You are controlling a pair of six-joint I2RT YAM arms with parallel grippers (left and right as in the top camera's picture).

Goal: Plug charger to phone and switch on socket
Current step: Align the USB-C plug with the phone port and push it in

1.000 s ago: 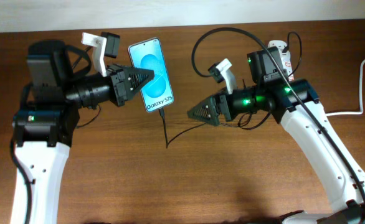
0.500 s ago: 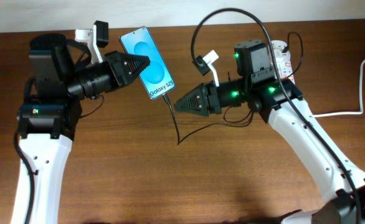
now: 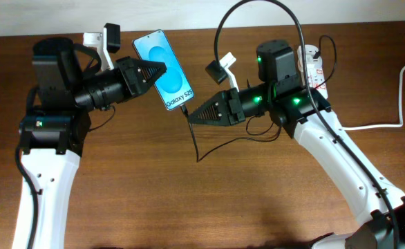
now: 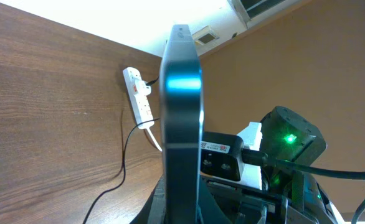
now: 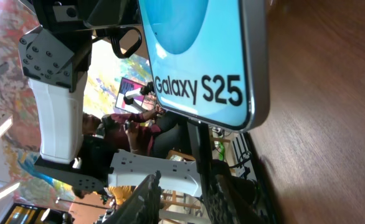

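Observation:
My left gripper (image 3: 159, 70) is shut on the phone (image 3: 164, 69), holding it off the table with its cyan screen tilted up. In the left wrist view I see the phone (image 4: 181, 112) edge-on, rising from the gripper (image 4: 182, 214). The charger cable (image 3: 194, 138) hangs from the phone's bottom edge and curls back across the table. My right gripper (image 3: 191, 117) points at that bottom edge. In the right wrist view the cable (image 5: 201, 149) runs down from the phone (image 5: 195, 56) between the narrowed fingers of the gripper (image 5: 189, 199). It lies against one finger, with a gap on the other side.
The white socket (image 3: 312, 62) lies at the back right behind my right arm, with black cable looping over it. It also shows in the left wrist view, the socket (image 4: 139, 96) near the table's far edge. A thick white cord (image 3: 396, 104) runs off to the right.
The right gripper slid left up to the phone's bottom edge and its jaws narrowed around the cable. The left gripper tilted the phone, then held still.

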